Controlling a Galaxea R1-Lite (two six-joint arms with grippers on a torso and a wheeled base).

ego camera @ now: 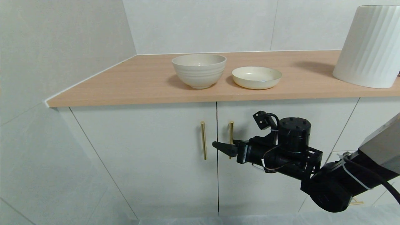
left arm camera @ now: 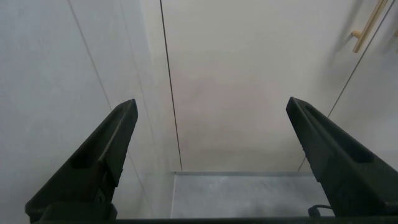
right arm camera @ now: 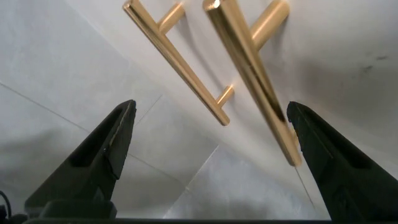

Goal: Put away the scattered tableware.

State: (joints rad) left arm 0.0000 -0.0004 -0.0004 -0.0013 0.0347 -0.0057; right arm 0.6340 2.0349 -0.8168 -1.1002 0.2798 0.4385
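A deep cream bowl (ego camera: 199, 70) and a shallow cream dish (ego camera: 257, 77) stand side by side on the wooden countertop (ego camera: 125, 84). Below them are two shut cabinet doors with upright gold handles, the left one (ego camera: 203, 140) and the right one (ego camera: 231, 134). My right gripper (ego camera: 222, 147) hovers just in front of the right handle, at its lower half. In the right wrist view the right gripper (right arm camera: 210, 111) is open, with the near handle (right arm camera: 252, 81) and the far handle (right arm camera: 180, 62) ahead of its fingers. My left gripper (left arm camera: 211, 106) is open and holds nothing, low before a pale cabinet panel.
A tall white ribbed container (ego camera: 372, 47) stands at the right end of the counter. Tiled walls close off the left side and back. A gold handle (left arm camera: 367, 28) shows at the edge of the left wrist view, with grey floor (left arm camera: 236, 193) below.
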